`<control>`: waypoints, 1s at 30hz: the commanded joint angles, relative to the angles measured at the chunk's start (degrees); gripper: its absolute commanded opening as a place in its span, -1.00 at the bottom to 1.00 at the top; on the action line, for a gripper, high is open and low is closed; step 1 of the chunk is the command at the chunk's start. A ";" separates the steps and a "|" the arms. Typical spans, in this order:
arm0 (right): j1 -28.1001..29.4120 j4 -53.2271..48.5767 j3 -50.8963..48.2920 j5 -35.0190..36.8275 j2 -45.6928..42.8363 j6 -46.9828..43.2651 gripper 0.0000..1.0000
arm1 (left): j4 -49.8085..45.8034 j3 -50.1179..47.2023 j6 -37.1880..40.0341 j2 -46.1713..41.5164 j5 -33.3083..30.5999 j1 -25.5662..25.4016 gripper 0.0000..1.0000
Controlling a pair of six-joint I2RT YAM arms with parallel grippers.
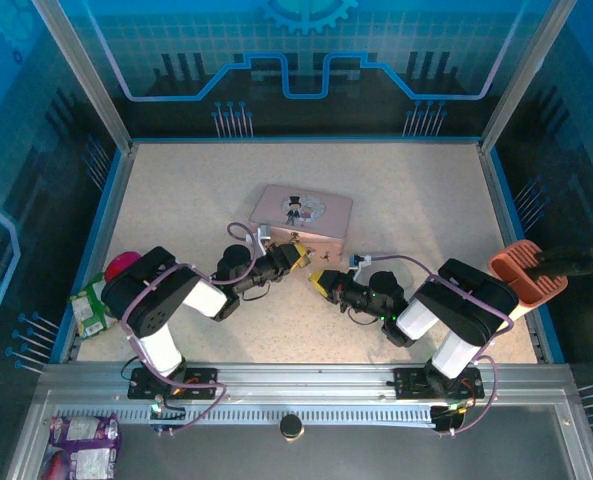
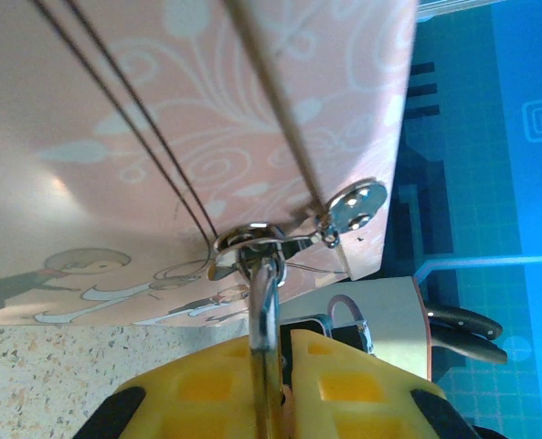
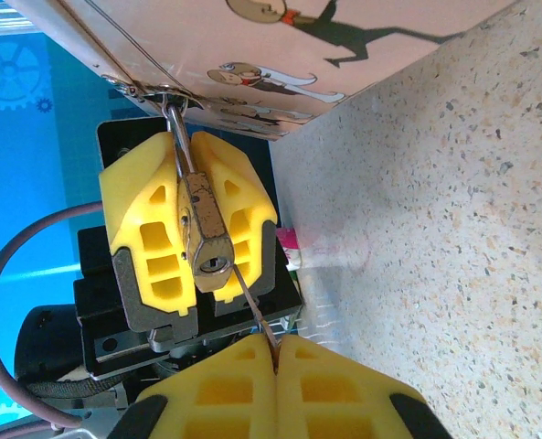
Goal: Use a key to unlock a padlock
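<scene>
Padlock [image 3: 205, 224] hangs on shut pink tin [image 1: 326, 225] (key [image 3: 252, 306] just beside)

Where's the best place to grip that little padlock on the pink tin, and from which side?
Pinch the padlock by its brass body, as the left gripper does, coming from away from the pink tin: the shackle is hooked there, and the keyhole must stay bare for the key.
</scene>
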 commanded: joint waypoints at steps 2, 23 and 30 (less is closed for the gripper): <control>0.54 0.99 -0.83 1.76 -1.41 -1.16 -1.00 | 7.14 0.15 -0.02 -2.36 3.25 -0.14 -1.00; 0.25 0.98 0.39 1.27 -1.15 -1.30 -1.00 | 7.10 0.14 0.05 -1.93 3.81 -0.87 -1.00; 0.29 0.99 0.43 1.15 -1.40 -1.21 -1.00 | 7.12 0.58 0.12 -1.66 3.98 -1.11 -1.00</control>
